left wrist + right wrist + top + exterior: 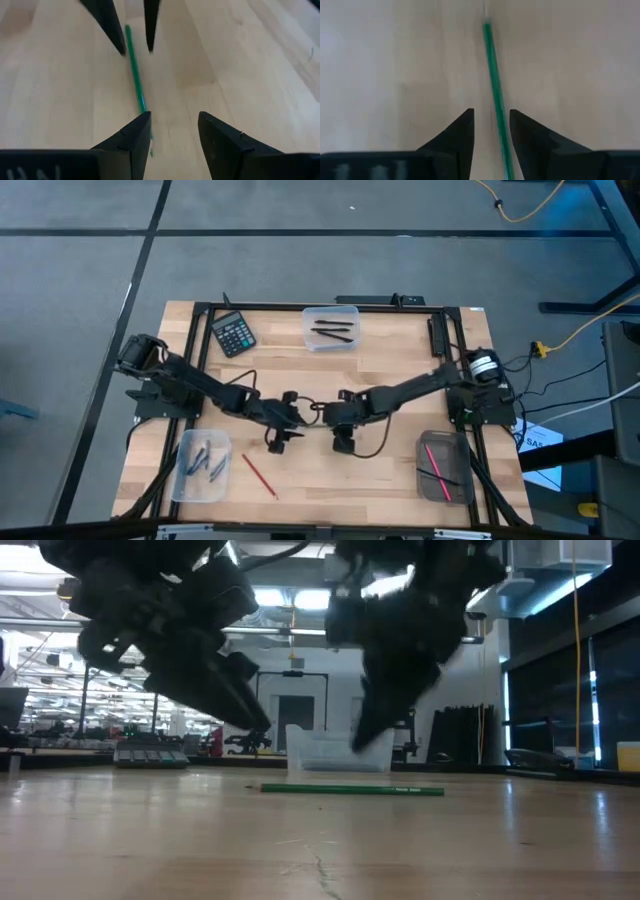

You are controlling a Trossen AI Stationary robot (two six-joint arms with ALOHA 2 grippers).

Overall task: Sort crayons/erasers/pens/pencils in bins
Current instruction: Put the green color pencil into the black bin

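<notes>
A green pencil (350,790) lies flat on the wooden table at its middle. My left gripper (172,117) is open and hovers over one end of it; the pencil (136,75) runs past one of its fingers. My right gripper (491,112) is open and faces the left one (297,408) from the other end. Its fingers stand on either side of the pencil (492,65), above it. In the low view both grippers' tips (262,730) (362,743) are clear of the table. A red pencil (259,475) lies near the table's near edge.
A clear bin (331,327) with dark sticks sits at the far edge, beside a black calculator (233,334). A clear bin (200,465) with grey-blue sticks is near left. A dark grey bin (445,468) holding a red stick is near right. A black frame borders the table.
</notes>
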